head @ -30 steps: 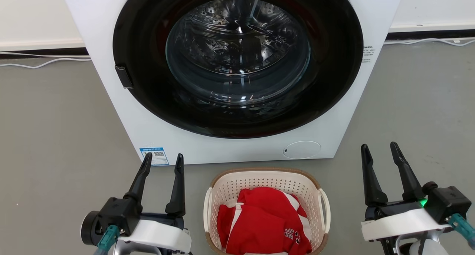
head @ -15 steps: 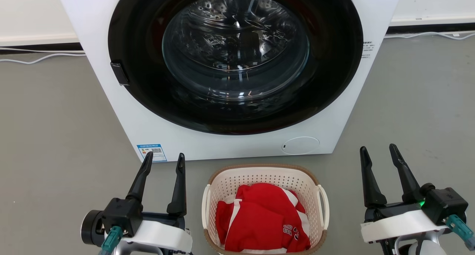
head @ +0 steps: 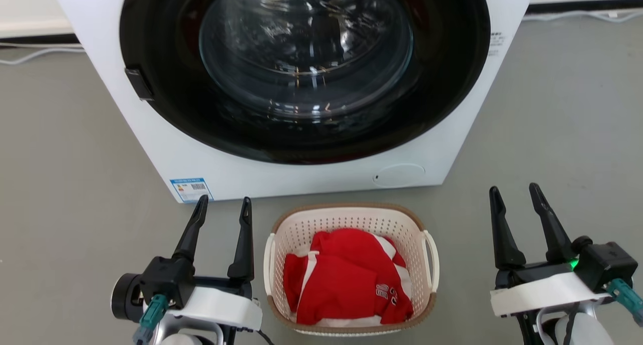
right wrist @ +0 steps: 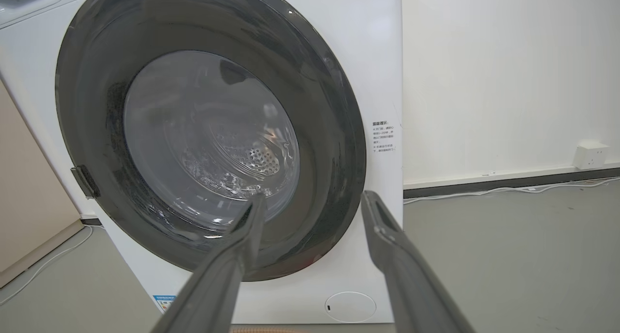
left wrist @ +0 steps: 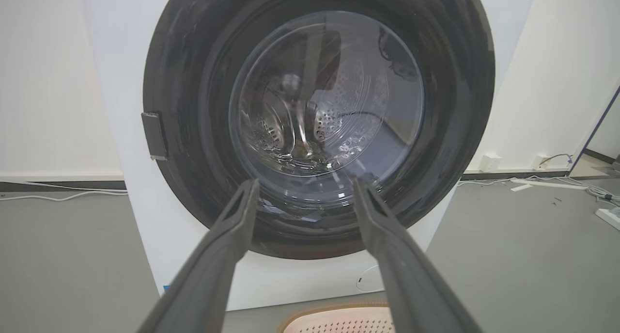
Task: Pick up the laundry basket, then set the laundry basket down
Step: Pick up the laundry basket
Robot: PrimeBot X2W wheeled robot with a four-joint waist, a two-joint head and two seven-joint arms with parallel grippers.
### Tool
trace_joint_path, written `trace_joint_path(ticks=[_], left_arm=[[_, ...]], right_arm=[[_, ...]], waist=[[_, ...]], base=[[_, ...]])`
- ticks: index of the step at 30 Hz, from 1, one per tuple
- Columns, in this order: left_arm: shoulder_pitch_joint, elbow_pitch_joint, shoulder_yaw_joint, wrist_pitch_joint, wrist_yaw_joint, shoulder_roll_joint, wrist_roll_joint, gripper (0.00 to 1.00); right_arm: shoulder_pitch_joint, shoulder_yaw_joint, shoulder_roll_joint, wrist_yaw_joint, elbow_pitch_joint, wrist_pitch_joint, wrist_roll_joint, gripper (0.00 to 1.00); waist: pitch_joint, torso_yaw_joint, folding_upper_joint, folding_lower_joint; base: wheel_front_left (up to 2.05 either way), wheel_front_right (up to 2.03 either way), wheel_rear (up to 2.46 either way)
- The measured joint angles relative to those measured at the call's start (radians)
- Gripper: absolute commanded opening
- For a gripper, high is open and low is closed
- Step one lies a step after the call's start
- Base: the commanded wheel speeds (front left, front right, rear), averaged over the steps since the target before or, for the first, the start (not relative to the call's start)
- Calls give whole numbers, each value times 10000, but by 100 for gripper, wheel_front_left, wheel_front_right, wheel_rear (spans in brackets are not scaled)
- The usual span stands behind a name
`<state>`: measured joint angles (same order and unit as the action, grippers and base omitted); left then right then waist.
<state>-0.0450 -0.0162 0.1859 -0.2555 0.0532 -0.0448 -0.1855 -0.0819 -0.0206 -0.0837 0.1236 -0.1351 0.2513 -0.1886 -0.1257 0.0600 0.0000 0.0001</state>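
Note:
The laundry basket [head: 346,219], cream-white and perforated with a brown rim and white loop handles, sits on the grey floor just in front of the washing machine, with a red and white garment [head: 346,277] in it. My left gripper [head: 224,203] stands open to the basket's left, apart from it, with nothing between its fingers. My right gripper [head: 516,192] is open further off to the basket's right, also empty. The basket's far rim [left wrist: 339,308] peeks in at the bottom of the left wrist view, under the open left gripper [left wrist: 302,185]. The right gripper [right wrist: 315,199] points at the machine.
A white front-loading washing machine [head: 281,169] with its round dark glass door [head: 306,59] shut stands right behind the basket. White cables [head: 30,53] run along the skirting at the wall. Grey floor [head: 65,184] stretches to both sides of the machine.
The head camera has tipped down and moved: the machine and basket sit higher in the picture, and the whole basket is now visible. Both grippers keep their places, still open.

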Motion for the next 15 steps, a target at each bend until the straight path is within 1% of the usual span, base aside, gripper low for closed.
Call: trace_joint_path(ticks=[9,15], left_arm=[[-509,-259,36,0,12,2,-86,100],[-851,-550,-35,0,10,8,-86,100]], right_arm=[[-110,90,-86,0,-2,0,-219,100],[-500,96,-153,0,54,0,-326,100]], waist=[[-743,200,0,0],[-1239,286,0,0]], base=[[0,0,0],[0,0,0]])
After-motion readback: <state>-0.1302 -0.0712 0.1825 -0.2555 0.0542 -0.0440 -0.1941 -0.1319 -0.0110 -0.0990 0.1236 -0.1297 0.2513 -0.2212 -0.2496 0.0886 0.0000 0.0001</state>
